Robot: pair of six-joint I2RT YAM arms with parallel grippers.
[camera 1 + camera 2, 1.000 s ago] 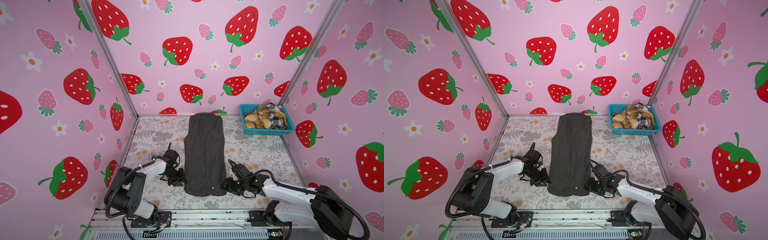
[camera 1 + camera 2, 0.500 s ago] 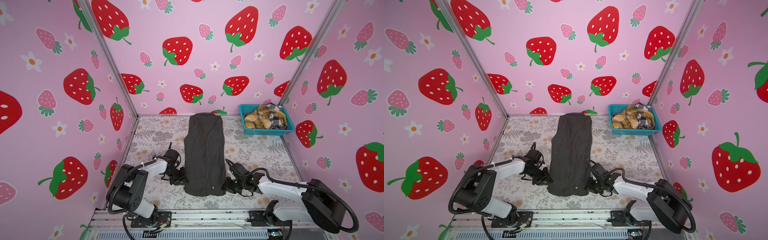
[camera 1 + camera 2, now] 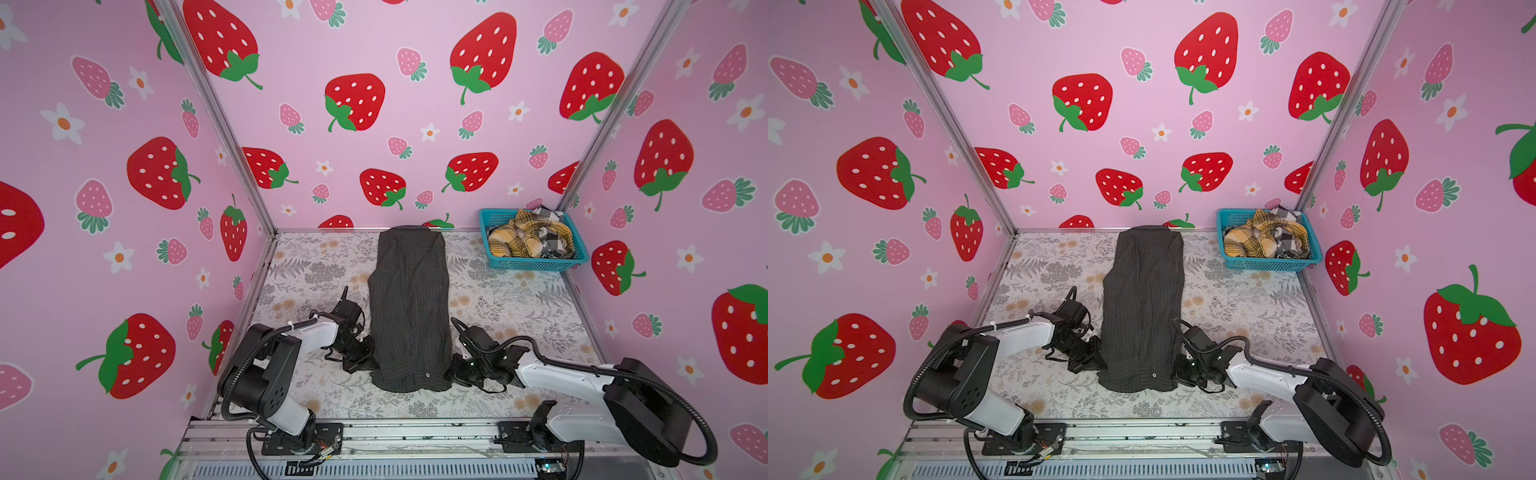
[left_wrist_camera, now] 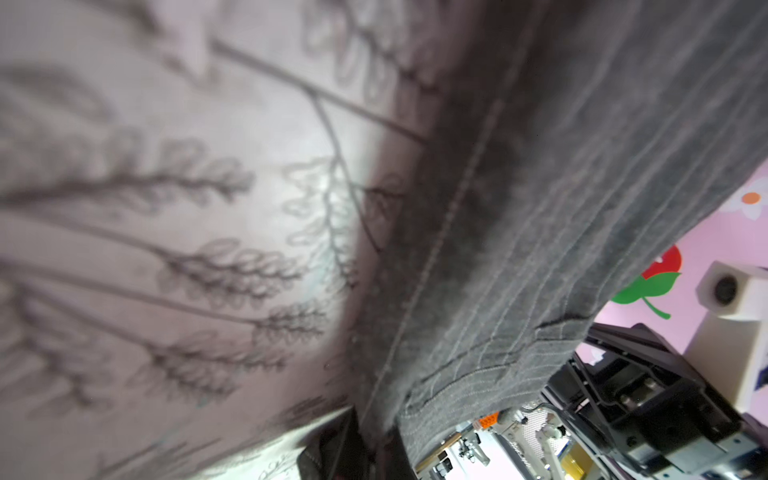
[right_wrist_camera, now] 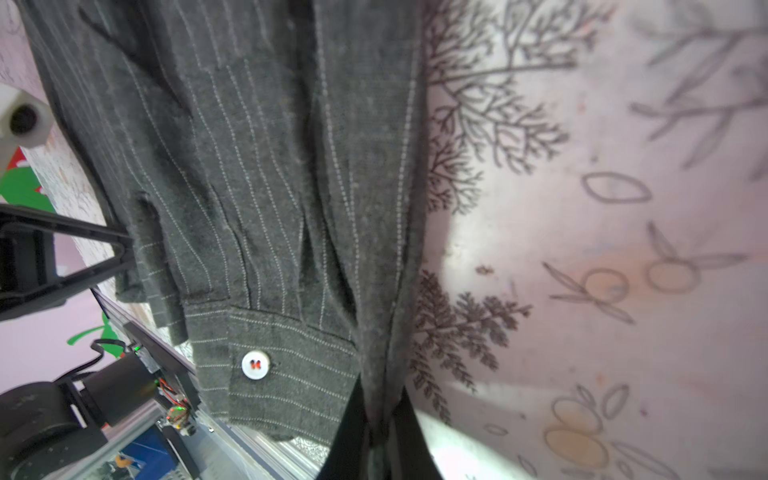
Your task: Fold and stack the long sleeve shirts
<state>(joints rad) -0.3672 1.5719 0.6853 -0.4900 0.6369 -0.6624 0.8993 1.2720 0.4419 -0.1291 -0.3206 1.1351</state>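
One charcoal shirt [image 3: 409,307] lay as a long narrow strip down the middle of the table [image 3: 316,266], from its back edge almost to its front edge, a buttoned cuff [image 5: 266,361] on top at the near end. The left gripper had just closed, and the right one was still closing, almost shut. A second before, their jaws stood apart beside the hem. Now the left gripper [image 3: 369,361] pinched the strip's left edge and the right gripper [image 3: 451,371] its right edge, each with cloth between its jaws. That grip probably readied a lengthwise fold toward the back. A plaid shirt [image 3: 519,245] and a check shirt [image 3: 549,215] waited in the basket [image 3: 536,262] at the back right corner.
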